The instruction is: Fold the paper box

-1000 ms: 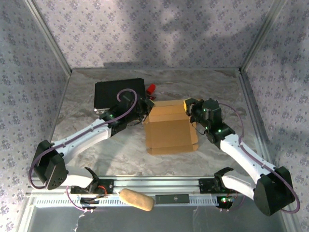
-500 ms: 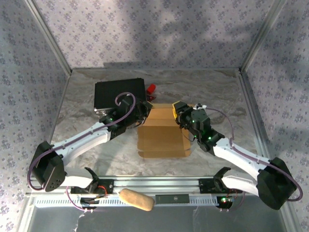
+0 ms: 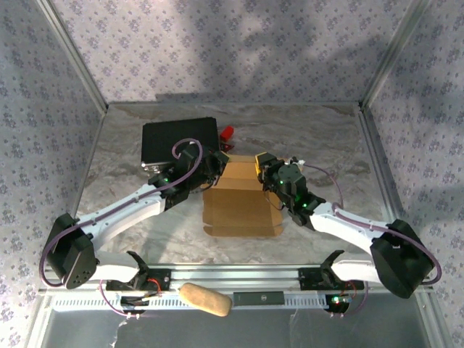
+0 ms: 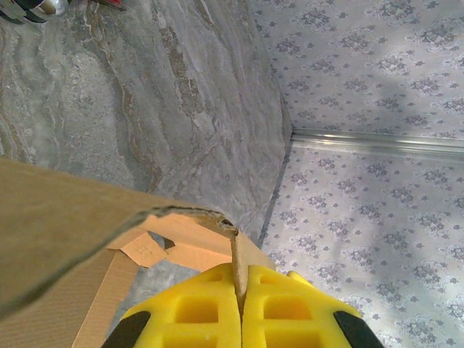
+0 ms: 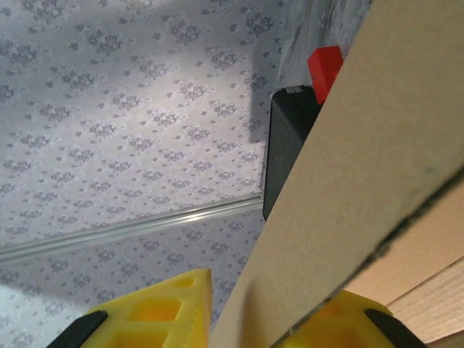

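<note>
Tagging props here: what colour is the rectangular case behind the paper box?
The case is black, clearest in the top external view.

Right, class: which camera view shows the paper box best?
The top external view: the whole paper box shows between the arms. The left wrist view gives an edge pinched in the left end effector; the right wrist view, a panel crossing the right end effector.

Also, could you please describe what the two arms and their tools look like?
Both the left arm and the right arm have white link shells, black joint housings and bulky black shoulder units. A thin purple cable loops along each, and small green lights glow near the wrists. The left tool and right tool carry bright yellow fingers moulded with square pockets.
</note>
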Robot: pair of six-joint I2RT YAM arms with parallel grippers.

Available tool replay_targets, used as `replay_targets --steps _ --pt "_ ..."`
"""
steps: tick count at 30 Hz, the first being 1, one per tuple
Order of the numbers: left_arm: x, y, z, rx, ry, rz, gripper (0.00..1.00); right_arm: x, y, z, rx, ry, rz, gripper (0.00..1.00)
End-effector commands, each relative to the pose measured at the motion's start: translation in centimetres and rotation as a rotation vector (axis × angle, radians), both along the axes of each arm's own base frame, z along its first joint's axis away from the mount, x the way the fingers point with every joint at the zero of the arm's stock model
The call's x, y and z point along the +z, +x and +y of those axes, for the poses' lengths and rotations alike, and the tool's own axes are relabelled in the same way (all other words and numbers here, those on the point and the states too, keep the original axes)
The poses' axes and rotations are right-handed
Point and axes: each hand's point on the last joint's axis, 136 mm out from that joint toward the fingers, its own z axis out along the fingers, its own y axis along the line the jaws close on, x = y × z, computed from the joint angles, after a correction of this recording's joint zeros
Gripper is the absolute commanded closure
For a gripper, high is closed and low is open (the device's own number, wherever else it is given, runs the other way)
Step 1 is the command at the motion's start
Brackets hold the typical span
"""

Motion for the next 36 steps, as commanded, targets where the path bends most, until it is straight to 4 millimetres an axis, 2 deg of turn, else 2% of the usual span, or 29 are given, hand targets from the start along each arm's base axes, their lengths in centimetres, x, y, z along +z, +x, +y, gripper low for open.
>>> replay_targets --steps 1,5,6,8,11,13,15,17,21,23,25,29,30,33,36 --pt "1.9 -0.4 0.1 0.004 -0.043 -0.034 0.99 1.4 0.7 0.2 -0.034 0.046 -0.025 0.81" --pt "1.9 -0.5 0.4 0.003 -0.034 -0.041 0.98 1.2 0.7 0.1 -0.043 0.052 -0.009 0.97" --pt "2.0 -0.6 0.4 -0.006 -0.024 -0.048 0.95 1.2 0.6 0.1 -0.046 0.052 -0.004 1.00" --pt "2.7 -0.8 0.9 -0.029 0.016 -0.085 0.78 1.2 0.4 -0.2 -0.049 0.046 0.017 1.00" --pt "3.4 -2.1 3.7 -0.067 0.170 -0.133 0.46 1.3 -0.2 -1.1 -0.046 0.015 0.088 1.00" --pt "2.9 -3.0 6.3 -0.067 0.253 -0.138 0.38 1.9 -0.6 -1.8 -0.050 0.004 0.114 1.00" --pt "1.7 -3.6 9.1 -0.061 0.329 -0.146 0.40 2.2 -1.1 -2.7 -0.066 0.006 0.157 1.00" --pt "-0.4 -4.2 11.1 -0.072 0.377 -0.135 0.45 2.6 -1.4 -3.3 -0.081 0.024 0.182 1.00" --pt "-5.4 -3.9 12.0 -0.113 0.397 -0.108 0.55 3.5 -1.7 -3.8 -0.080 0.043 0.228 1.00" --pt "-6.8 -2.9 11.7 -0.123 0.362 -0.136 0.59 3.9 -1.7 -3.8 -0.072 0.049 0.249 1.00" --pt "-6.6 -1.9 11.8 -0.121 0.359 -0.191 0.59 3.9 -1.9 -3.7 -0.051 0.039 0.281 1.00" --pt "-2.8 -0.2 11.4 -0.187 0.456 -0.348 0.59 4.2 -1.7 -3.6 -0.016 0.000 0.272 1.00" --pt "-2.4 0.1 11.3 -0.213 0.497 -0.356 0.60 4.1 -1.6 -3.6 -0.010 -0.006 0.267 1.00" --pt "-3.3 0.4 10.4 -0.335 0.576 -0.348 0.63 3.5 -0.9 -3.2 0.004 -0.016 0.206 1.00" --pt "-5.7 0.3 9.5 -0.422 0.596 -0.312 0.67 2.6 -0.2 -2.8 0.032 -0.045 0.170 1.00"
